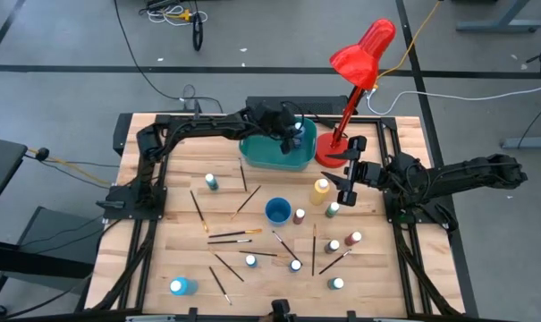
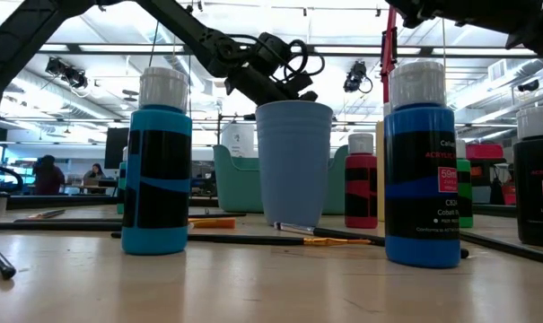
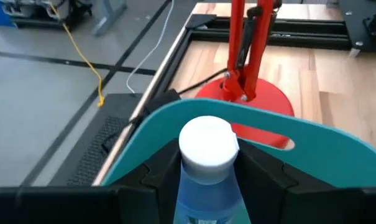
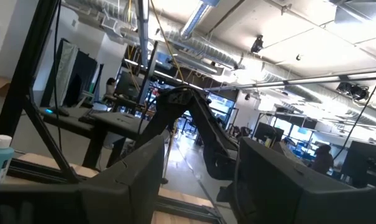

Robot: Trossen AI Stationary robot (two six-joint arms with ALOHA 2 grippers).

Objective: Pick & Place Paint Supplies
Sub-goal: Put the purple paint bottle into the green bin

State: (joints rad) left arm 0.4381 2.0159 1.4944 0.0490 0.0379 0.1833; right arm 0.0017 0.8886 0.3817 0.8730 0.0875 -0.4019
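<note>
Left pincer [image 3: 206,186] holds btl [image 3: 207,163] over tub [image 3: 324,143].

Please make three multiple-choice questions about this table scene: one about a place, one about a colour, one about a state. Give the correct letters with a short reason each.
1. Where is the left gripper?
A. Over the teal tub
B. Over the blue cup
C. Beside the table's near edge

2. What colour is the cap of the bottle between the left gripper's fingers?
A. Yellow
B. White
C. Brown

3. What is the state of the right gripper?
A. Shut on a paintbrush
B. Shut on the lamp
C. Open, holding nothing

Answers:
1 A: the high view shows it above the tub.
2 B: the left wrist view shows a white cap on a blue bottle.
3 C: its fingers stand apart with nothing between them, near the red lamp.
</note>
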